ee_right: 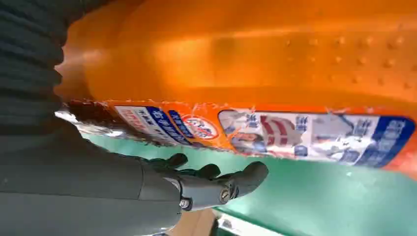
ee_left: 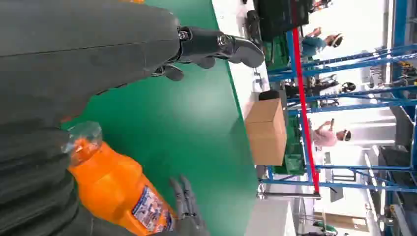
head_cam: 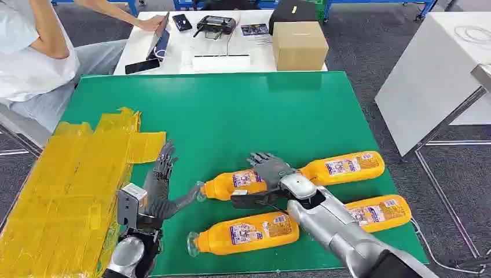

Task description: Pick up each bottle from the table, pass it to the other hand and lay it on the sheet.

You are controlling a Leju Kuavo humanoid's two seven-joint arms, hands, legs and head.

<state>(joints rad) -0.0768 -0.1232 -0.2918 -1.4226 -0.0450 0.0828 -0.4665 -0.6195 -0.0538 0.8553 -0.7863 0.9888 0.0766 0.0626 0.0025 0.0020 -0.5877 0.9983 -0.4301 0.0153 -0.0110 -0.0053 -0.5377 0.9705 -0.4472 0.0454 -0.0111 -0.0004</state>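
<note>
Four orange bottles lying on a green table [head_cam: 243, 110], all on their sides, caps toward the left. Far left: yellow sheet [head_cam: 63, 191] spread over the table's left part, wrinkled, with nothing on it. Just right of the sheet's edge: left hand [head_cam: 161, 184] raised over the green surface, fingers [head_cam: 167, 156] apart and stretched forward, thumb out toward the right, gripping nothing, its thumb tip close to the cap of the middle bottle [head_cam: 234, 184]; touching or not, cannot tell. Nearer the table's front edge: front bottle [head_cam: 246, 233], apart from both hands, clear cap pointing left. At centre: right hand [head_cam: 271, 171] lying over the middle bottle's body, fingers reaching past the far side of it and thumb at the near side; in the right wrist view, fingers stretched out beyond the labelled side of that bottle [ee_right: 255, 73], with green showing between them, so a firm grip cannot be told. Behind and right of that hand: far bottle [head_cam: 343, 167], tilted slightly, on the table. Further right: rightmost bottle [head_cam: 379, 211], partly hidden by the right forearm. Beyond the green table: white table [head_cam: 185, 58] with a cardboard box [head_cam: 299, 45], phones and a controller [head_cam: 216, 24], and a seated person [head_cam: 35, 52] at its left end.
</note>
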